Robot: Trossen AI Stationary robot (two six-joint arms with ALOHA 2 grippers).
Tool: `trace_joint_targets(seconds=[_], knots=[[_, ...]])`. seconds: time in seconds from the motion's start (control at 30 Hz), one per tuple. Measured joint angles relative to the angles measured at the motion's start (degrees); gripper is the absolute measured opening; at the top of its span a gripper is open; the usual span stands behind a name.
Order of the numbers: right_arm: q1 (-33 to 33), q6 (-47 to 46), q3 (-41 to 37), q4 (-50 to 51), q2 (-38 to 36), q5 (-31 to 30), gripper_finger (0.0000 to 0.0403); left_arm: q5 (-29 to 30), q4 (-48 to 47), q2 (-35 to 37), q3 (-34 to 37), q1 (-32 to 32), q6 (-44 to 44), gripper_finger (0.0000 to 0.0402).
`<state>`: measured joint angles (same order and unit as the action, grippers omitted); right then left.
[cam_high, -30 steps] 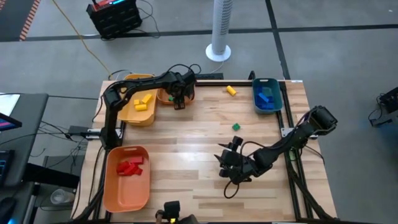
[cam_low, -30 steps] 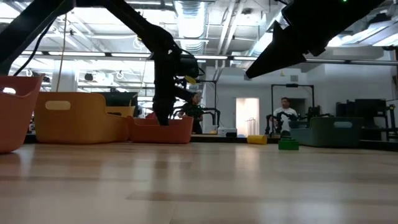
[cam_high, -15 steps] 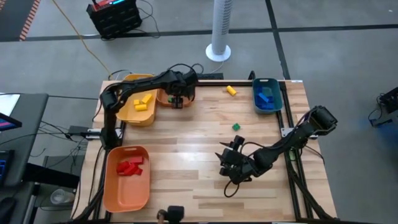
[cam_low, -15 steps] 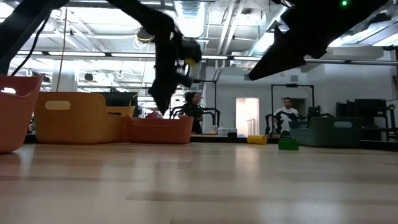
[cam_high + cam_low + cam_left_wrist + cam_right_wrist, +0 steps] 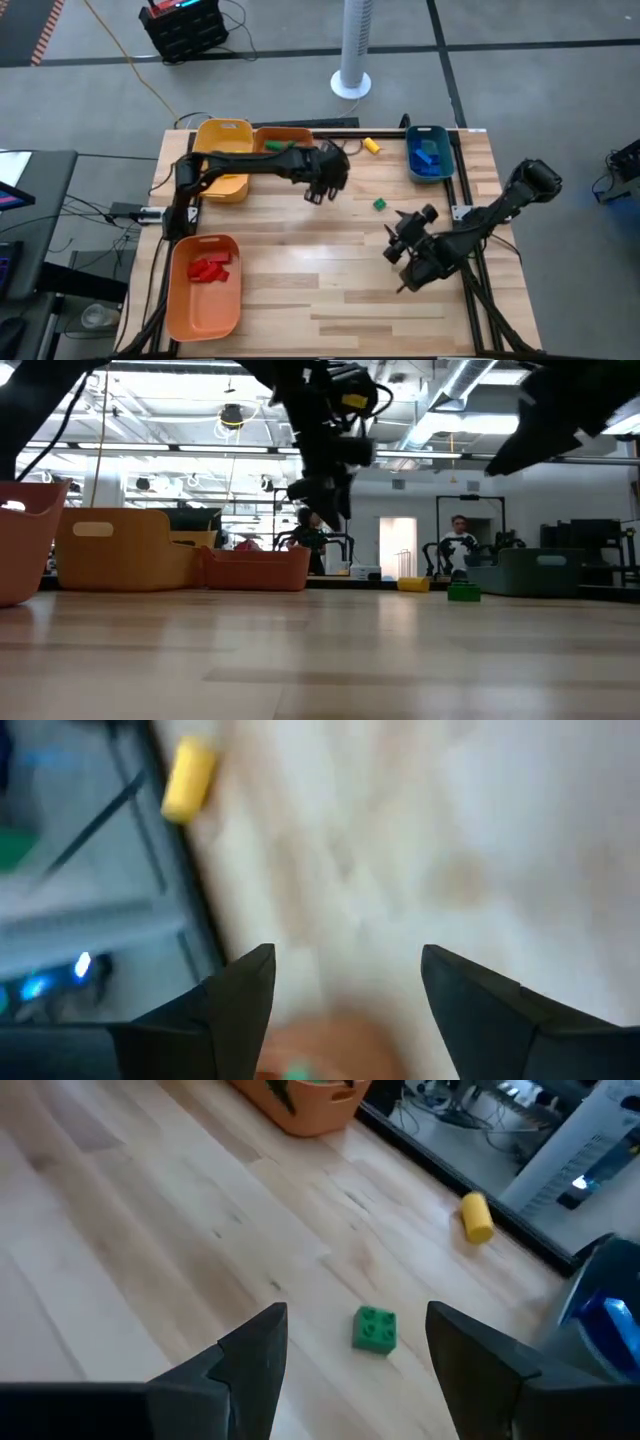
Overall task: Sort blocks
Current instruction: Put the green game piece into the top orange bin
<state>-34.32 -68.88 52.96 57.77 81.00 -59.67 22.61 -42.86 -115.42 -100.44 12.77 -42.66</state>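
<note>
A green block (image 5: 380, 204) (image 5: 375, 1329) lies flat on the bare wood right of the table's middle. A yellow block (image 5: 372, 146) (image 5: 188, 780) lies near the far edge. My left gripper (image 5: 320, 190) (image 5: 345, 990) hangs open above the table's middle, right of the small orange bin (image 5: 283, 146), and holds nothing. My right gripper (image 5: 408, 228) (image 5: 355, 1370) is open, raised, just near and right of the green block, pointing at it. In the low view the left gripper (image 5: 325, 500) is well above the wood.
A yellow bin (image 5: 222, 160) stands at the far left. A large orange bin (image 5: 205, 300) with red blocks sits at the near left. A teal bin (image 5: 428, 152) with blue blocks stands at the far right. People show in the room behind.
My left gripper has risen out of the small orange bin and swung toward the table's right, ending over the middle. My right gripper has moved toward the right and far edges, closer to the green block. No block has moved.
</note>
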Motion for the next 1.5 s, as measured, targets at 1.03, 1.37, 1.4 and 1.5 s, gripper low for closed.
trace_joint_targets(seconds=[1.03,1.37,1.4,1.5], knots=[[-3.96,-12.28,-8.49,2.19,-5.7,-1.73,0.0248,-25.13,22.15,-16.93,-11.87,-5.0,8.64,0.0244],[-4.56,-12.75,-8.56,2.91,-7.71,-3.76,0.0248,-25.37,29.31,-16.95,-10.93,-4.93,26.67,0.0244],[-4.56,-12.74,-8.56,2.92,-7.87,-3.79,0.0248,-25.35,28.95,-16.95,-10.93,-5.06,28.01,0.0244],[-4.67,-12.58,-8.56,2.93,-7.98,-2.32,0.0248,-24.77,24.79,-16.73,-10.93,-5.79,29.87,0.0244]])
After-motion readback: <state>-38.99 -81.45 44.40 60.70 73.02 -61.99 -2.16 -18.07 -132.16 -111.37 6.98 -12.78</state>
